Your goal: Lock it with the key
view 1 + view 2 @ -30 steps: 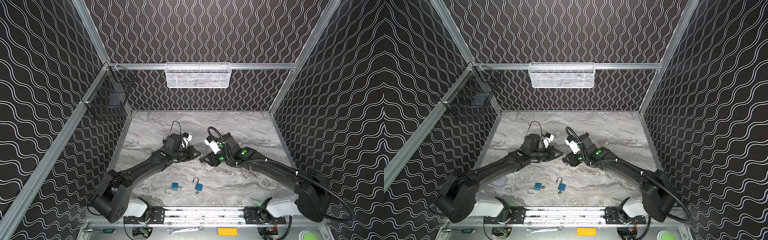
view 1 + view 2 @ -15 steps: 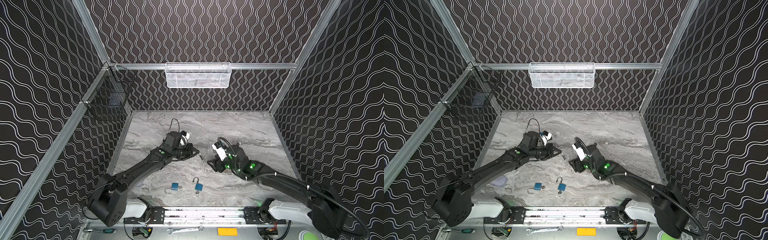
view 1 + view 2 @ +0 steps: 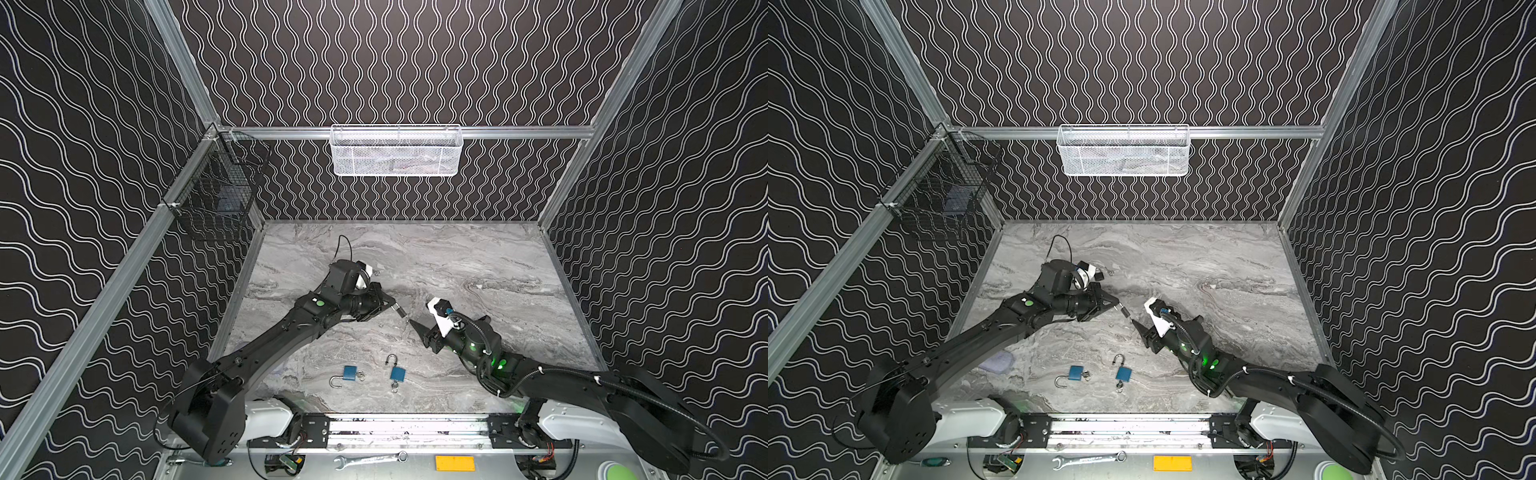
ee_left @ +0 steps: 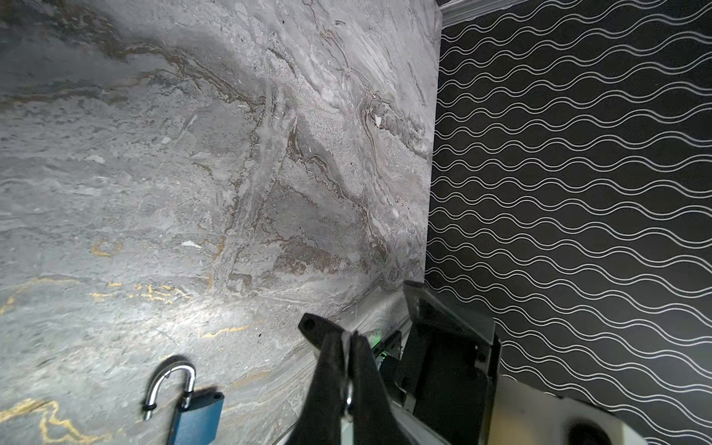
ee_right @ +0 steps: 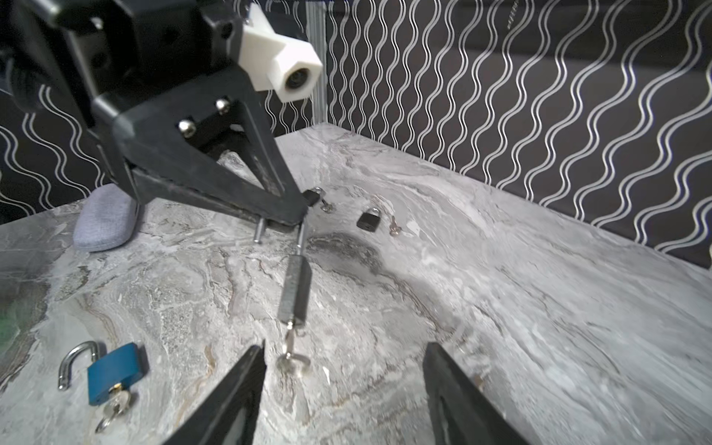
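Observation:
My left gripper (image 3: 390,305) (image 3: 1115,303) (image 4: 348,339) is shut on the steel shackle of a small black padlock (image 5: 294,293) (image 3: 400,311), which it holds out above the table. A silver key (image 5: 291,354) sticks out of the padlock's base. My right gripper (image 5: 343,370) (image 3: 417,328) (image 3: 1138,328) is open just in front of the key. In the right wrist view the key's head sits between the two fingers, close to one finger (image 5: 246,381) and not gripped.
Two blue padlocks (image 3: 350,372) (image 3: 397,373) lie open with keys near the front edge. Further black padlocks (image 5: 368,221) and a loose key (image 5: 393,227) lie behind. A grey pouch (image 3: 996,361) sits at the left. A white basket (image 3: 397,151) and a black wire basket (image 3: 216,195) hang on the walls.
My right gripper has turned but hardly shifted, its jaws now apart off the key. The left gripper has kept the padlock and shifted slightly.

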You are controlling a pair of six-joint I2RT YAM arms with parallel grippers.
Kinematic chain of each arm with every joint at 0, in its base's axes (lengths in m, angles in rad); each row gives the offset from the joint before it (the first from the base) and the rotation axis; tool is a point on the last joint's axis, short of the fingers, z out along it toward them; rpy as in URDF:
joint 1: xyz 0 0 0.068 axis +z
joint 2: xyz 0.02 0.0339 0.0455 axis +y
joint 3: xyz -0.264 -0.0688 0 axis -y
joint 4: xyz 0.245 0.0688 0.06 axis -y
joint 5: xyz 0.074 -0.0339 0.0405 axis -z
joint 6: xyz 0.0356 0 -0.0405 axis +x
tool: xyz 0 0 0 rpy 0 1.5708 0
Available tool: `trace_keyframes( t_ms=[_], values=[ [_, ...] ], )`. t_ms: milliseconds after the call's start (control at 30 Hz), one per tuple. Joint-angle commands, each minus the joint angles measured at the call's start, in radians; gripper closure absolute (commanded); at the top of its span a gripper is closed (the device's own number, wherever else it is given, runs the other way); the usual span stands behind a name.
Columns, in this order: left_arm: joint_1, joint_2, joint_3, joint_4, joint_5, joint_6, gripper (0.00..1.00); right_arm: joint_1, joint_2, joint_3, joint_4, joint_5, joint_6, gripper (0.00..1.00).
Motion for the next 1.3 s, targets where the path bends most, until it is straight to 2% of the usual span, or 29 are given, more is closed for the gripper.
trace_keyframes(
  t_ms=[0, 500, 1267],
  values=[
    [0.001, -0.010, 0.002, 0.030, -0.003, -0.015, 1.00, 0.005, 0.029, 0.020, 0.133, -0.002, -0.030, 0.34],
    [0.003, -0.036, -0.007, 0.051, 0.007, -0.030, 1.00, 0.014, 0.152, 0.060, 0.200, -0.041, 0.002, 0.42],
    [0.017, -0.047, -0.028, 0.078, 0.029, -0.032, 1.00, 0.016, 0.239, 0.092, 0.221, -0.069, 0.034, 0.65]
  ],
)
